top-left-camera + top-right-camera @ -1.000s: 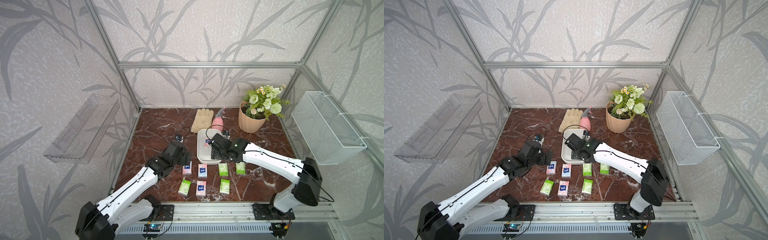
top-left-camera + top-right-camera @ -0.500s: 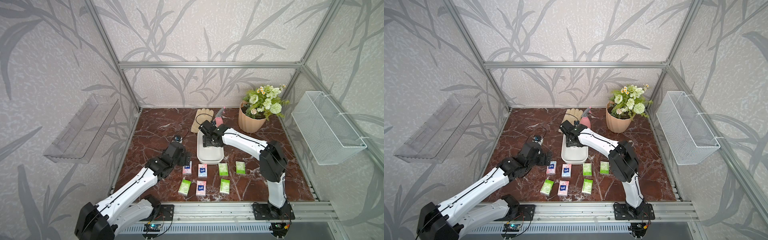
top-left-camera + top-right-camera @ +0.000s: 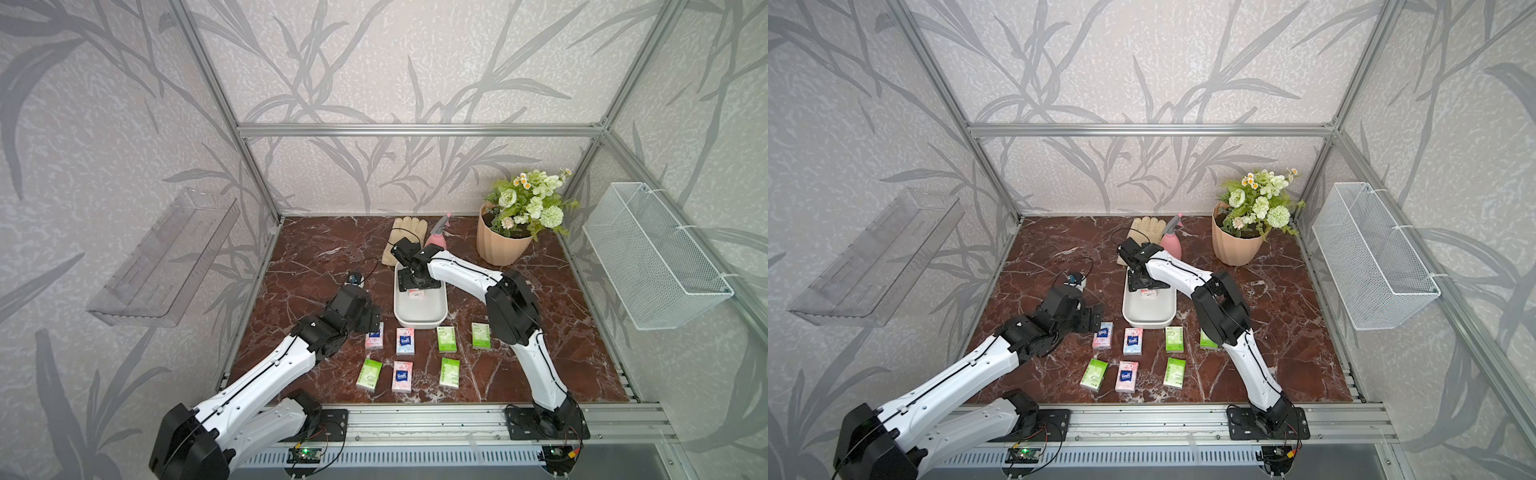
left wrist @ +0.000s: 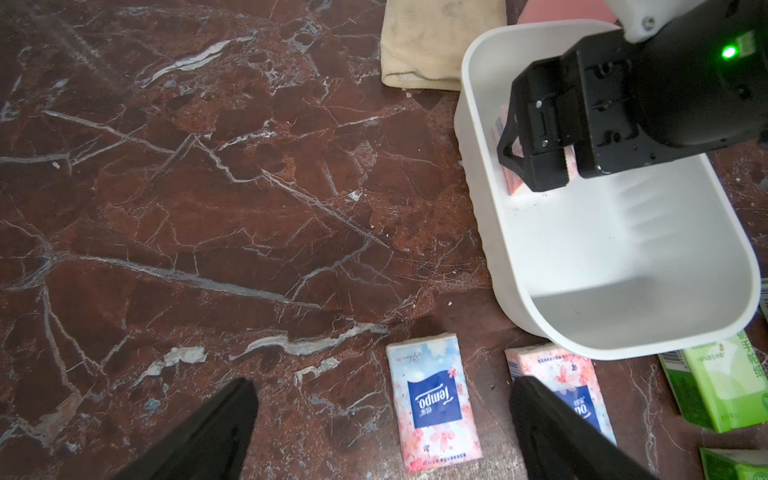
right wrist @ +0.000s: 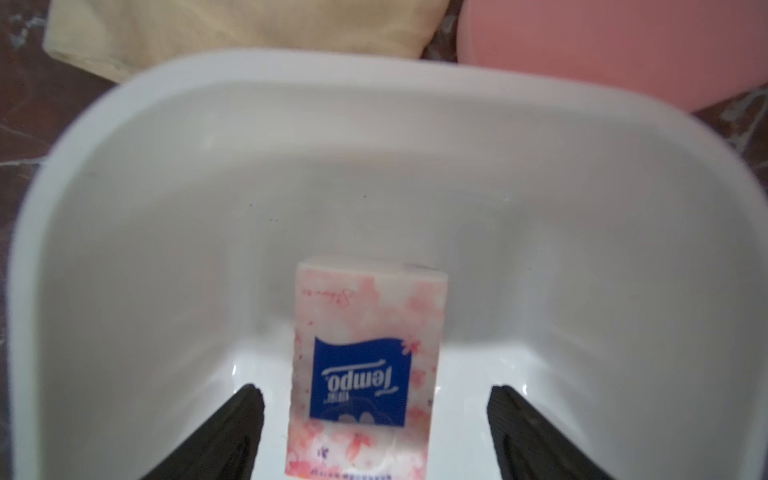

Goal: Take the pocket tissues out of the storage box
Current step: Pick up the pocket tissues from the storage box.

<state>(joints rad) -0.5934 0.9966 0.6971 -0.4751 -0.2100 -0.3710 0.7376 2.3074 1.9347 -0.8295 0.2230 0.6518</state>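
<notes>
The white storage box (image 3: pixel 420 318) stands mid-table in both top views (image 3: pixel 1148 318). One pink packet of pocket tissues (image 5: pixel 365 332) with a blue label lies inside it, toward the far end (image 3: pixel 417 293). My right gripper (image 5: pixel 374 390) hangs open over that packet, one finger on each side and a gap at both (image 3: pixel 417 286). Several more packets, pink (image 3: pixel 404 341) and green (image 3: pixel 446 339), lie in two rows on the table in front of the box. My left gripper (image 4: pixel 384 386) is open and empty, held well above the table near a pink packet (image 4: pixel 434 401) at the rows' left end (image 3: pixel 374 322).
A cream glove (image 3: pixel 405 241) and a pink spray bottle (image 3: pixel 436 239) lie just behind the box. A flower pot (image 3: pixel 505 245) stands at the back right. A wire basket (image 3: pixel 652 253) hangs on the right wall, a clear tray (image 3: pixel 166 257) on the left wall.
My right arm has folded back, carrying its gripper from the box's near part to its far end over the pink packet. The left arm has barely moved.
</notes>
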